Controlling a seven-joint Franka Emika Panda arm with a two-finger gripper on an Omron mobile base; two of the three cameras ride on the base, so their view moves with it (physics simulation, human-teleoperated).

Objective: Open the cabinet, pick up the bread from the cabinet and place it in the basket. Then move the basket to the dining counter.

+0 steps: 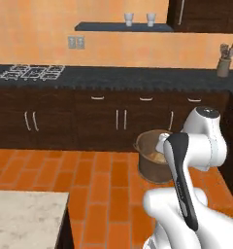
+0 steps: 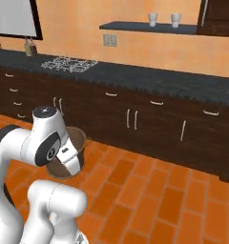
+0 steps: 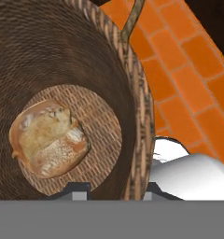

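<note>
Basket [image 3: 132,93]: my gripper [image 3: 115,189] clamps its wall, lower centre | bread [image 3: 48,137] on its floor, left | brick floor [image 3: 188,84], upper right.

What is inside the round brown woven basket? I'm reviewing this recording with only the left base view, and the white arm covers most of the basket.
Observer: The hand view looks straight down into the basket. The small, pale tan, rounded bread lies on its woven bottom, left of centre in that picture.
Operator: And how is the basket held?
Observer: The hand straddles the basket's wall at the rim, closed on it. One fingertip is inside and the other is outside, above the orange brick floor.
</note>
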